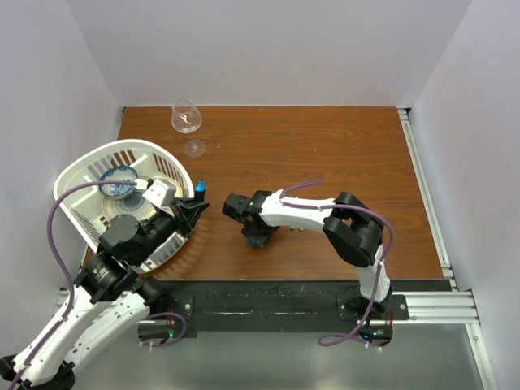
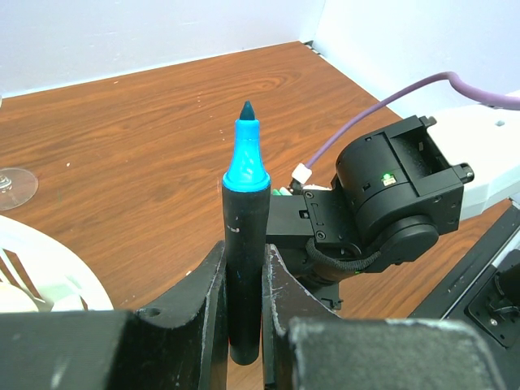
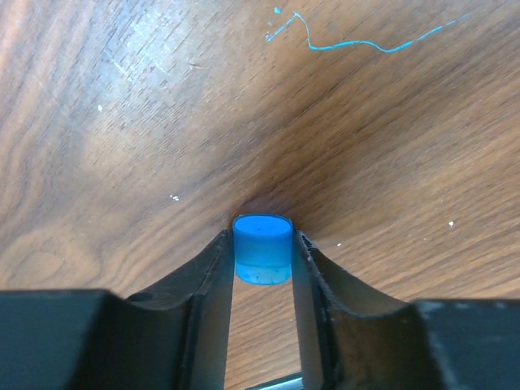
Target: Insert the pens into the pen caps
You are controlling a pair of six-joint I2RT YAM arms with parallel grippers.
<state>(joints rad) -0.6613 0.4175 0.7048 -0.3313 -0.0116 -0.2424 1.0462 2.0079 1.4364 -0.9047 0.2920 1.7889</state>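
Note:
My left gripper (image 2: 244,272) is shut on a black pen (image 2: 246,244), which stands upright between the jaws with its bare blue tip (image 2: 246,154) pointing up. From above, that gripper (image 1: 192,208) sits by the basket's right rim, with the pen tip (image 1: 200,188) above it. A stubby blue pen cap (image 3: 262,248) stands on the wooden table, and both fingers of my right gripper (image 3: 262,262) press against its sides. In the top view the right gripper (image 1: 258,237) points down at mid-table, right of the left one.
A white basket (image 1: 81,175) holding a blue bowl (image 1: 119,180) stands at the left. A wine glass (image 1: 186,116) is at the back of the table. A blue ink scribble (image 3: 366,41) marks the wood beyond the cap.

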